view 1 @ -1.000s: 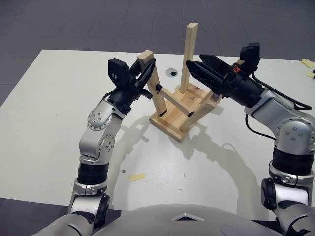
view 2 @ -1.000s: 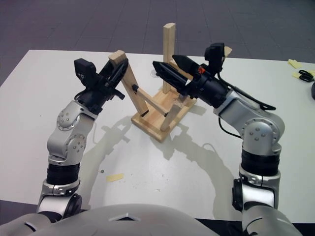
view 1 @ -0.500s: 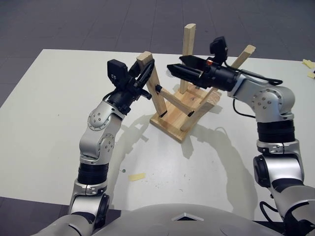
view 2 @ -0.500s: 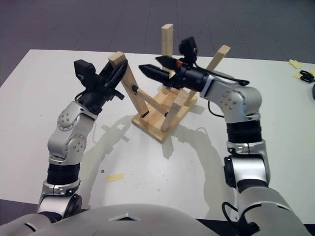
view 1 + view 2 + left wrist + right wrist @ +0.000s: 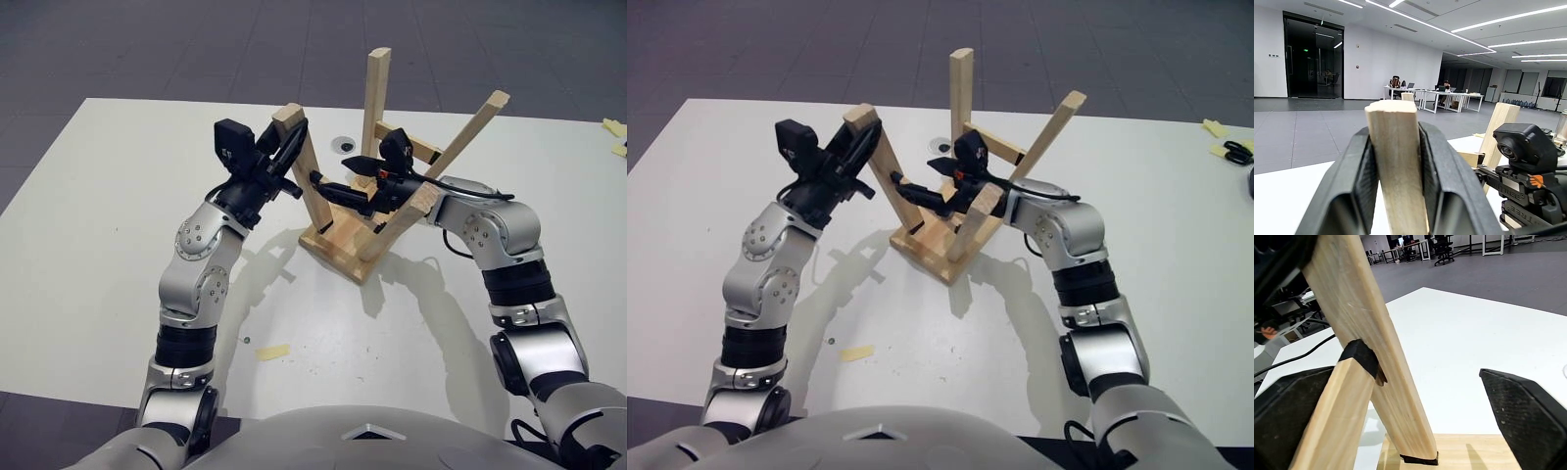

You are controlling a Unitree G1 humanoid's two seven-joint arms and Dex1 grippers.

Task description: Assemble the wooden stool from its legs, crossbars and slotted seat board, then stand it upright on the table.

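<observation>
Two pincers tend the upturned stool (image 5: pixel 392 230), seat board (image 5: pixel 331 251) flat on the table (image 5: pixel 98 215). Left pincer (image 5: pixel 285 147) clamps the top of the near leg (image 5: pixel 1398 161); right pincer (image 5: pixel 331 181) gapes wide astride the crossbar (image 5: pixel 1337 406). Best close squarely on it, pressing its end home while the left steadies the leg.

White table (image 5: pixel 98 245): seat board (image 5: pixel 343 257), tape scrap (image 5: pixel 271 352)

The seat board (image 5: pixel 343 257) is laid flat on the desk (image 5: pixel 98 196), with the legs (image 5: pixel 373 108) set upward from it. The leftmost leg (image 5: pixel 306 176) is clasped at its top by the left tool (image 5: pixel 287 137). The right tool (image 5: pixel 328 174) is placed among the legs, spread about the crossbar (image 5: pixel 355 206). A scrap of tape (image 5: pixel 271 352) is found in front of the board, to the left.
</observation>
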